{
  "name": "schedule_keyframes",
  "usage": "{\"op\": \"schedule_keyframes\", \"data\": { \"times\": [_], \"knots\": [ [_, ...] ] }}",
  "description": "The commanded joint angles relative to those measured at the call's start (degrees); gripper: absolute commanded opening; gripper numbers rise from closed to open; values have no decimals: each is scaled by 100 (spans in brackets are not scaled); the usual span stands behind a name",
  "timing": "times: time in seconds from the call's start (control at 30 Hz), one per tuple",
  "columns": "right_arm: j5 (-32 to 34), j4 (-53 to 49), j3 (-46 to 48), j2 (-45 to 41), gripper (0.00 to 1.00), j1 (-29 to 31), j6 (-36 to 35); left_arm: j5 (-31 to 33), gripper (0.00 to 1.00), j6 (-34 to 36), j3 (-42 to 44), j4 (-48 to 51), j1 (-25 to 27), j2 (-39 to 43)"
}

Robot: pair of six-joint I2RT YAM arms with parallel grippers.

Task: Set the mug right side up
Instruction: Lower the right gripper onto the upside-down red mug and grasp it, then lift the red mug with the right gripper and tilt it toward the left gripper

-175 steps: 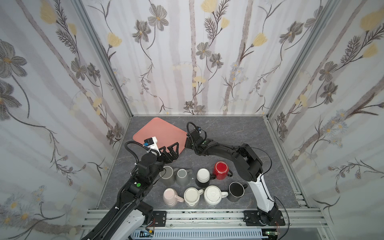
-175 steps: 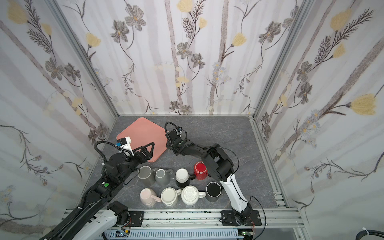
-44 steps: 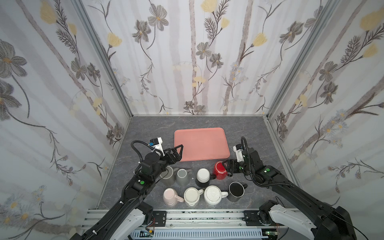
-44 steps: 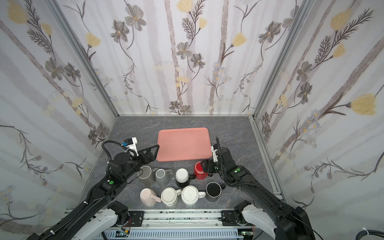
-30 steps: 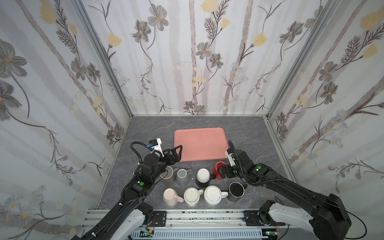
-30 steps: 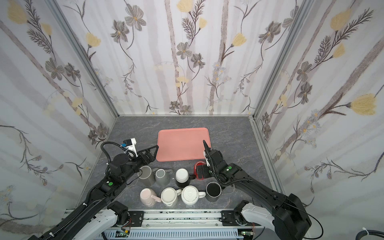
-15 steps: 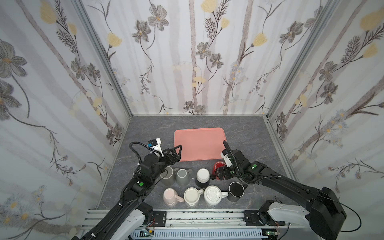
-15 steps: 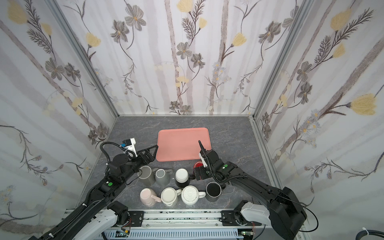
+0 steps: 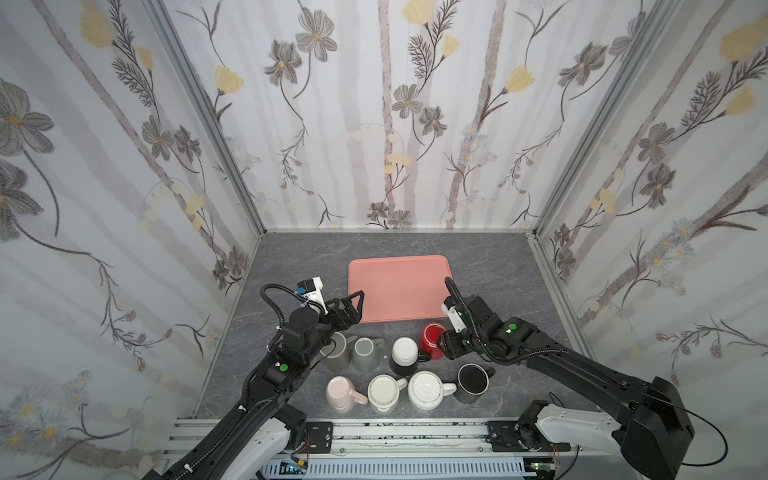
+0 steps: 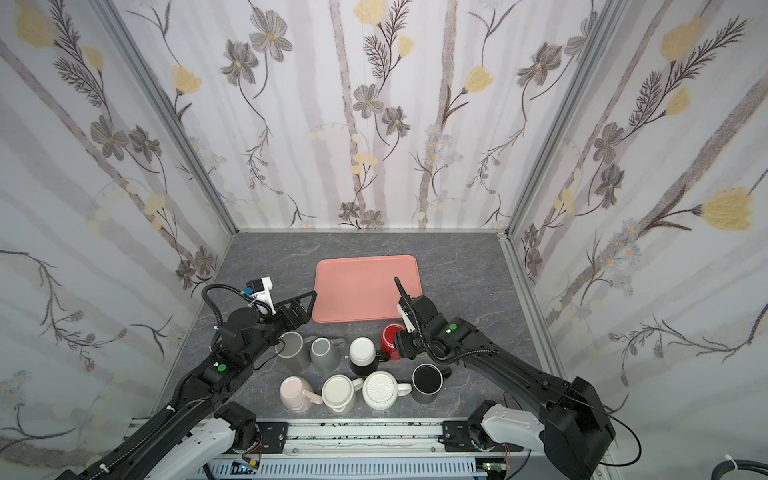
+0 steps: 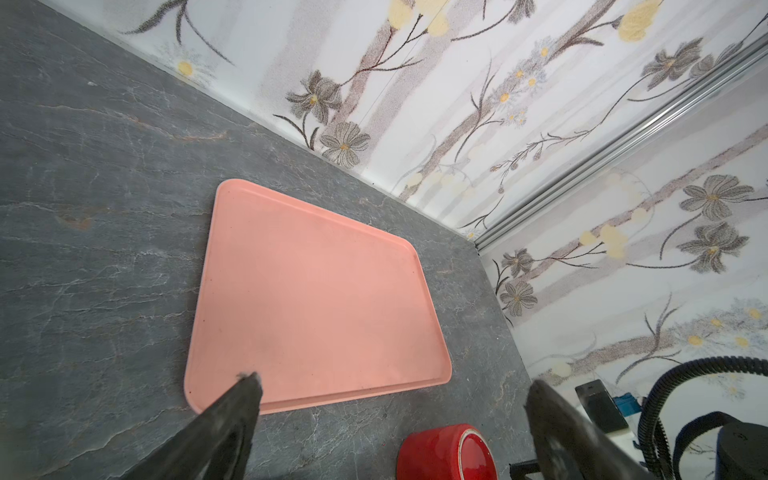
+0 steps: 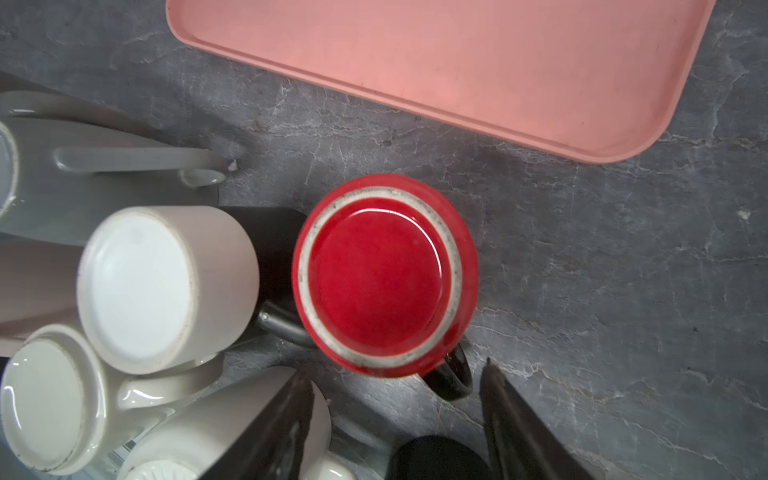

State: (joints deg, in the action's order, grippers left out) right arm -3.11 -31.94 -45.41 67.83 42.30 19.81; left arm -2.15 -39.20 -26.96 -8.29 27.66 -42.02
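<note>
Our right gripper [image 12: 397,368], jaws apart and empty, hangs just beside the upside-down red mug [image 12: 384,274]; eight mugs [image 9: 471,380], one tray [image 12: 457,62].

Pale floral-papered walls [image 9: 395,124]; grey veined stone-look floor [image 9: 311,257]; aluminium corner posts [image 9: 206,112]

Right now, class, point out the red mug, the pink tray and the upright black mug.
red mug [image 12: 376,278], right wrist view, on its upturned base.
pink tray [image 9: 399,286], in a top view, on its bare floor.
black mug [image 9: 472,378], in a top view, inside its open mouth.
</note>
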Motion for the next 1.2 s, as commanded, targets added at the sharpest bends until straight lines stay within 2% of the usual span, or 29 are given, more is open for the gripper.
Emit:
{"op": "schedule_keyframes", "data": {
  "times": [0.0,0.37,0.7,0.9,1.17],
  "knots": [
    [269,-267,-20,91,61,67,-49,70,100,35,4,-111,-6,-6],
    [453,15,105,517,54,191,-30,48,100,53,-61,-86,-7,-26],
    [374,451,98,777,35,239,-65,66,100,44,-62,-58,-6,-6],
    [784,556,144,1040,37,304,-26,66,100,26,-76,-65,-13,-16],
    [1143,698,155,1206,26,428,40,-33,100,9,-99,-67,-6,-17]
  ]
}}
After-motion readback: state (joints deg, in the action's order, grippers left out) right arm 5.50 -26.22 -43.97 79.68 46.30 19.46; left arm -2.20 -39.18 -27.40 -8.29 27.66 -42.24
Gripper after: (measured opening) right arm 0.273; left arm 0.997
